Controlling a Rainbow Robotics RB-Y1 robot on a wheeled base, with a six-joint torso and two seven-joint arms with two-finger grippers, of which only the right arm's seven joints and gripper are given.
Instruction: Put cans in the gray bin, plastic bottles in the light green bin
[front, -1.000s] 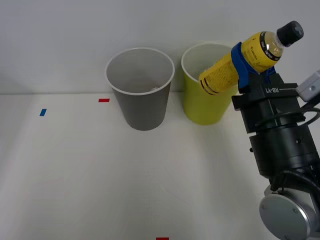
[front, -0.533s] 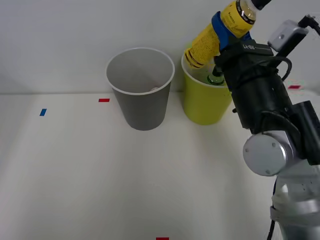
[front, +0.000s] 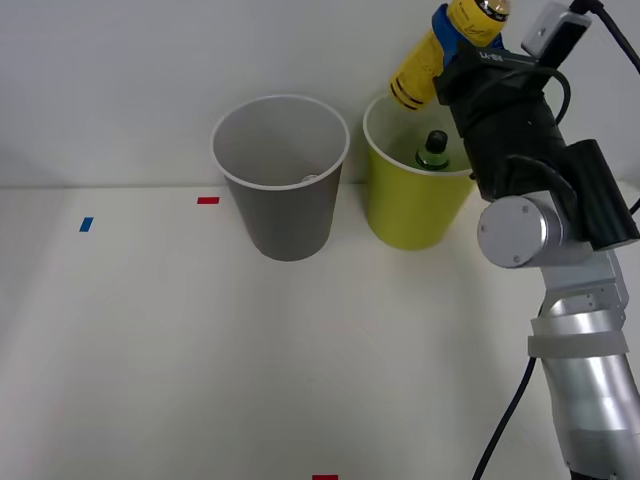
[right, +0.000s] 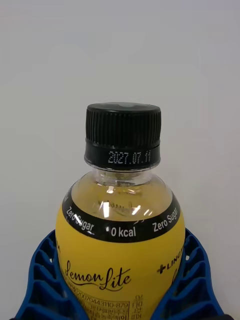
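White surface against a plain pale wall; small red and blue tape marks on it. Toward the far edge, just left of centre, you have the gray bin and, just to its right, the light green bin, standing close together, both upright.

Green bottle: already inside the light green bin, black cap up near the rim. The gray bin's contents cannot be made out.

Right gripper: raised above the light green bin's far right rim, jaws closed around the body of the yellow bottle. In the wrist view the blue ribbed fingers hug both sides of the yellow bottle, black cap clear of them. From the front the bottle hangs tilted, base pointing down and left over the bin's mouth.

Step in hand, as you can judge it: carry finished, release pending. The next move calls for the base to sit squarely over the opening, clear of the white rim and the green bottle's cap, before you part the jaws. Risk: the base clipping the rim and tipping outward.
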